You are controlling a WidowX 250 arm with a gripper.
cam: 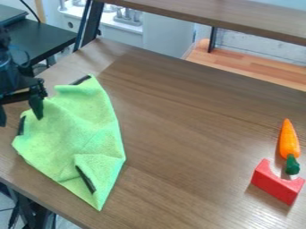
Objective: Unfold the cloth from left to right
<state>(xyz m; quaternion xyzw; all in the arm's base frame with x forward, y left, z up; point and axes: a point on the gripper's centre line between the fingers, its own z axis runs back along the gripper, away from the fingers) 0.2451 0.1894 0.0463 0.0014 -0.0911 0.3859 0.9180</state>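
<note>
We find the cloth (pixel 90 120) lying on the worktop (pixel 191 134) at view left, long axis running top to bottom, pointed corner lowermost, the tool (pixel 21 120) at its upper left standing wide open and empty.

A cloth (pixel 78 127) lies on a table (pixel 179 134). Well to the cloth's right are a block (pixel 275 184) and, behind that, a carrot (pixel 288 139). Behind the cloth: a desk (pixel 44 38) leftward, a shelf (pixel 239 15) rightward.
</note>
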